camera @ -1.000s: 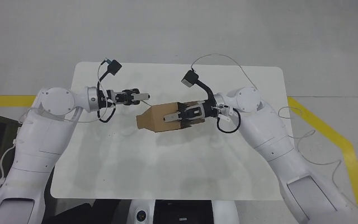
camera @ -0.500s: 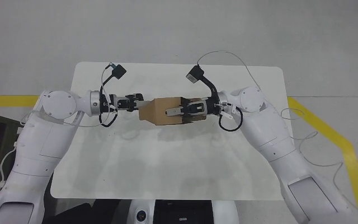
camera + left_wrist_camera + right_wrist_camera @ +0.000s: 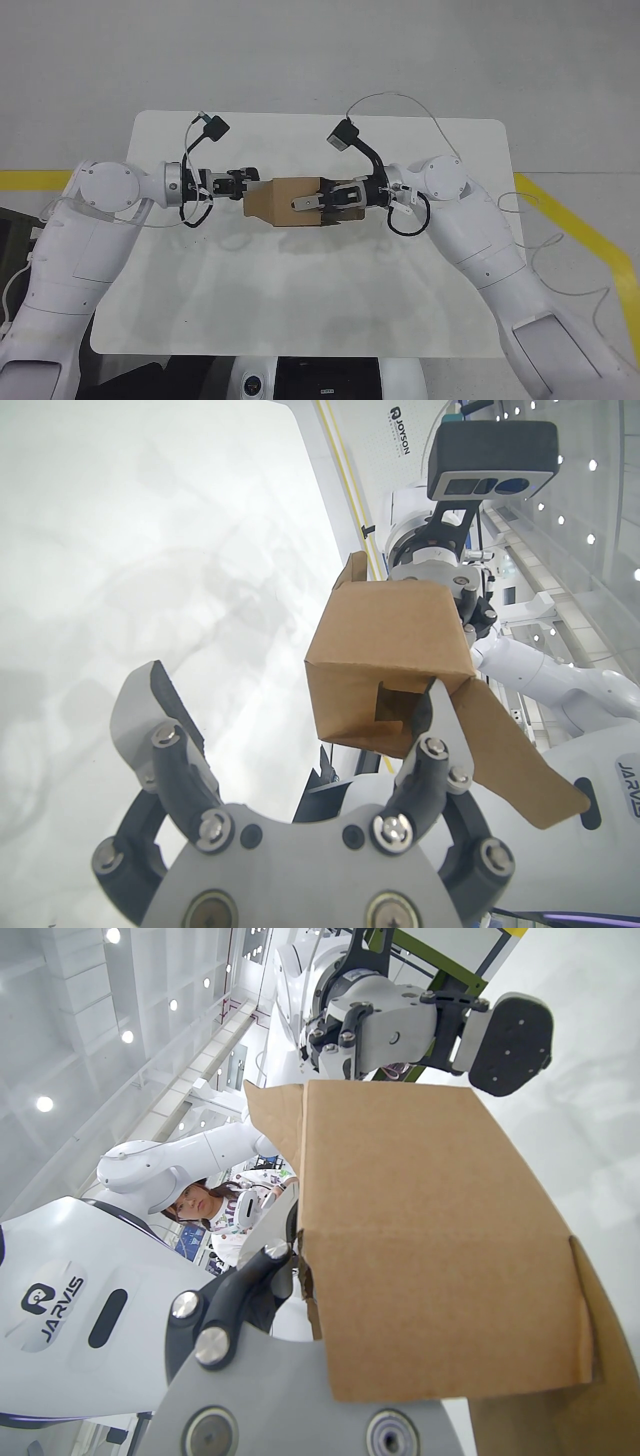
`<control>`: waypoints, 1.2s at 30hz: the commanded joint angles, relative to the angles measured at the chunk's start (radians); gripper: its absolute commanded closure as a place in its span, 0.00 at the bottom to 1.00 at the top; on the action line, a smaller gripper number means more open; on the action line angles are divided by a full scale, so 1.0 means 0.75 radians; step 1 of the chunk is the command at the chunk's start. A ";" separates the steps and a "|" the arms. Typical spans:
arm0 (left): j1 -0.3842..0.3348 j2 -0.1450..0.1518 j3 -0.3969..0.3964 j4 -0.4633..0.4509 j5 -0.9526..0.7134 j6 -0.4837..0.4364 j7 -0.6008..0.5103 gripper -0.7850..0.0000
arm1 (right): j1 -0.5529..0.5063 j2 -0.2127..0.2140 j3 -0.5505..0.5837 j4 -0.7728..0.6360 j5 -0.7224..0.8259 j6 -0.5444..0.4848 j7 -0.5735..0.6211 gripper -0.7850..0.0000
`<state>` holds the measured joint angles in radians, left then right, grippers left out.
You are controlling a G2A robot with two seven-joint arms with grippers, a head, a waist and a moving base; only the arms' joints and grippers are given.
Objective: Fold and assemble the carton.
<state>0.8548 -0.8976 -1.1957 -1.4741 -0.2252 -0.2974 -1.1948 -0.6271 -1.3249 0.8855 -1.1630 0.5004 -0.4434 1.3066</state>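
Note:
A brown carton (image 3: 285,198) hangs above the white table (image 3: 400,300), lying lengthwise between my two grippers. My right gripper (image 3: 316,201) is shut on the carton's wall at its right end, with one finger (image 3: 280,1220) showing beside the cardboard (image 3: 430,1228) and the other hidden behind it. My left gripper (image 3: 295,695) stands open at the carton's left end (image 3: 390,635). One of its fingertips (image 3: 437,710) rests against that end, beside a notched end panel. A loose flap (image 3: 510,750) sticks out past that finger.
The table's surface stretches wide on every side under the carton. A yellow floor stripe (image 3: 560,215) runs past the table's edges. The left arm's camera block (image 3: 213,127) and the right arm's (image 3: 343,137) stand up above the wrists.
The right gripper held the carton nearly in place and levelled it. The left gripper came in to meet its left end. Little has shifted in the last half second.

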 commanded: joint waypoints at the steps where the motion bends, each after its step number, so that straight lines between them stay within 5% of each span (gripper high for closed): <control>1: 0.000 0.000 -0.001 0.001 0.000 0.001 0.001 0.00 | 0.001 -0.001 0.000 0.002 -0.001 0.001 0.000 1.00; 19: 0.001 0.010 -0.040 0.032 -0.021 -0.002 0.002 0.00 | -0.004 0.017 0.057 0.042 -0.093 0.007 -0.054 1.00; 36: 0.027 0.027 -0.083 -0.037 0.096 -0.010 0.050 0.00 | -0.043 0.057 0.095 -0.062 -0.373 0.216 -0.189 1.00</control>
<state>0.8769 -0.8782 -1.2629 -1.4969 -0.2152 -0.3033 -1.1817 -0.6613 -1.2824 0.9591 -1.2040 0.2232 -0.2867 1.1634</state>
